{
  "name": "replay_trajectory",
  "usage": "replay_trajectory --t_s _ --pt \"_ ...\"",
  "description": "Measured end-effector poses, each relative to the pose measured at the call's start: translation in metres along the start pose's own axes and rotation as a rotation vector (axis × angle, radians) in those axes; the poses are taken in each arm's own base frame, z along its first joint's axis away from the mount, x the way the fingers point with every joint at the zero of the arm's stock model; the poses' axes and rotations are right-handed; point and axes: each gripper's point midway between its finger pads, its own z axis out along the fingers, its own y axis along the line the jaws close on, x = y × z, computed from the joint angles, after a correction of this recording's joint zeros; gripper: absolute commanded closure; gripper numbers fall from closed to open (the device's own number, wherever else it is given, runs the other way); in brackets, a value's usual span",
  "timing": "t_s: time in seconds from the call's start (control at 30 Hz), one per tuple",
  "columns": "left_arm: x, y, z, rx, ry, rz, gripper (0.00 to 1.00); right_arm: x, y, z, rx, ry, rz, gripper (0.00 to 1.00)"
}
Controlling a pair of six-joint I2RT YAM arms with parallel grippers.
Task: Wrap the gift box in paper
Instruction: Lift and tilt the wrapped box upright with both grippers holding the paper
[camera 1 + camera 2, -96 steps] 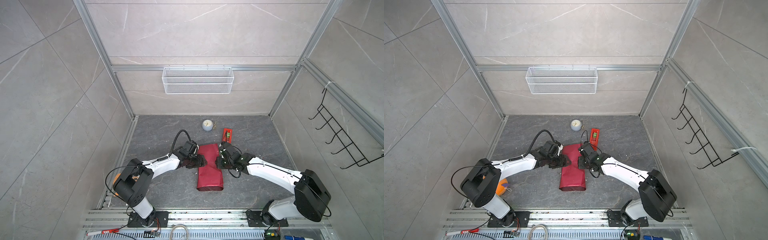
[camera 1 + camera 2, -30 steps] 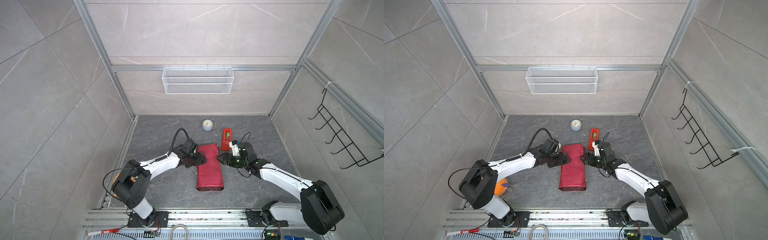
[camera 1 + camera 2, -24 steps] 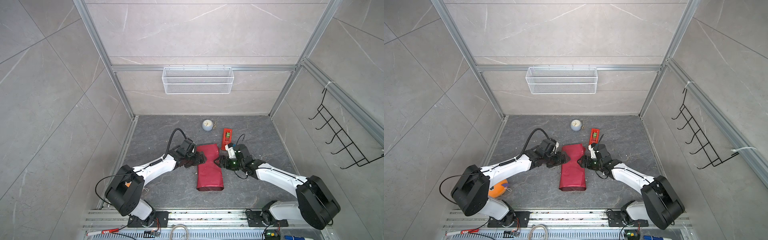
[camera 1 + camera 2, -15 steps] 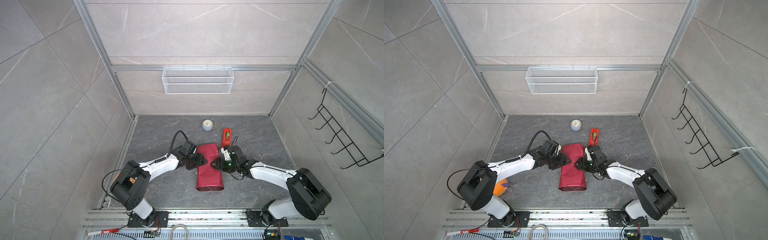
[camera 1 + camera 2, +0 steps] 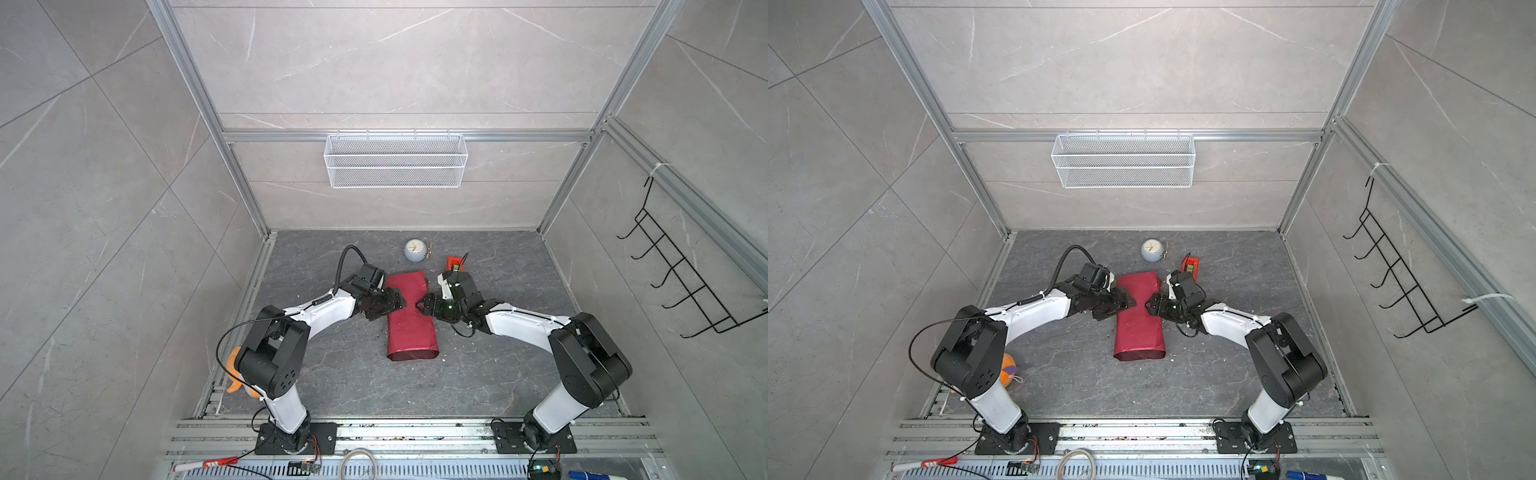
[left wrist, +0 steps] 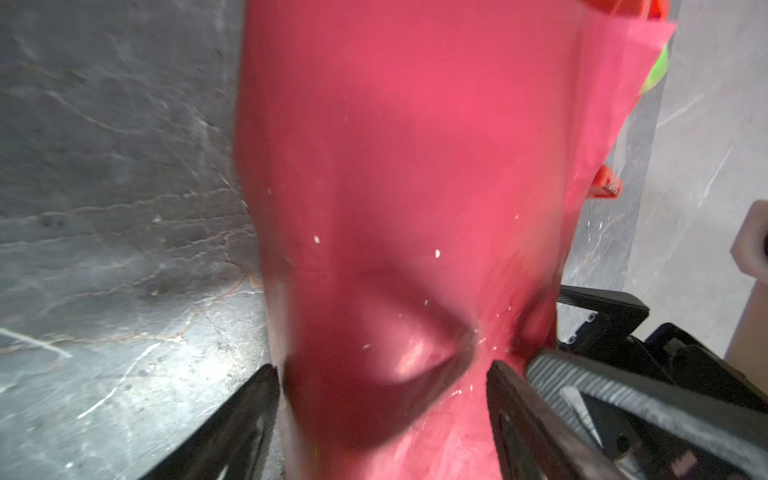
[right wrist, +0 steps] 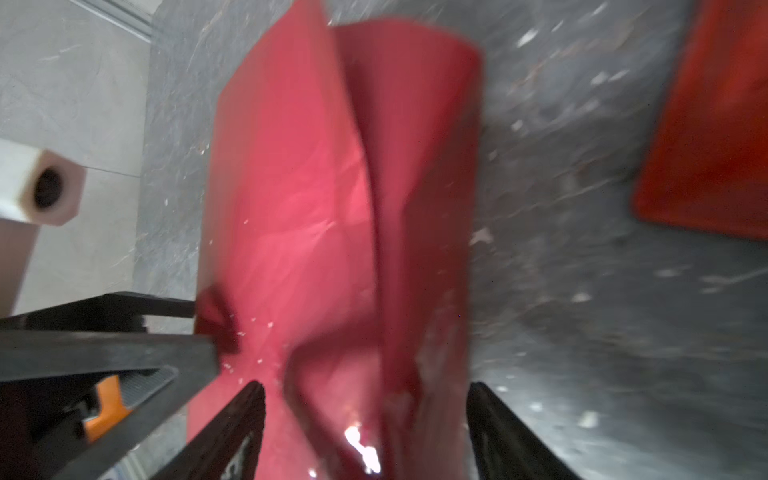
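The paper [image 5: 409,320] lies on the grey table [image 5: 332,374] as a long maroon sleeve, pinched at its waist. The gift box is hidden inside it, so the wrap around looks done. Both ends appear unfolded and no tape shows. The left gripper [image 5: 397,304] and right gripper [image 5: 422,308] press the paper's opposite long sides, jaws spread wide, clasping nothing. Just off the paper's far right corner stands a red tape dispenser [image 5: 455,262], likely crowding that end's fold. A small clock [image 5: 414,250] sits beyond the paper's far end.
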Motion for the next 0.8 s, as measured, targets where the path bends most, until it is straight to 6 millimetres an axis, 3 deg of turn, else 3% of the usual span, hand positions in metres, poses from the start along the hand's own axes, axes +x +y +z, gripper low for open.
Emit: replay_trajectory --t_s 0.13,0.3,0.47,0.8 --pt "0.022 0.003 -0.024 0.008 -0.019 0.060 0.13 0.008 0.004 -0.033 0.003 -0.012 -0.085 0.15" --pt "0.067 0.007 -0.043 0.049 -0.006 0.142 0.19 0.045 0.028 -0.060 -0.050 0.019 -0.193 0.16" --pt "0.098 0.024 -0.029 0.031 0.071 0.173 0.27 0.080 0.021 -0.047 -0.016 0.101 -0.230 0.21" --pt "0.100 0.027 -0.009 0.032 0.081 0.194 0.31 0.099 -0.014 -0.025 0.108 0.152 -0.235 0.32"
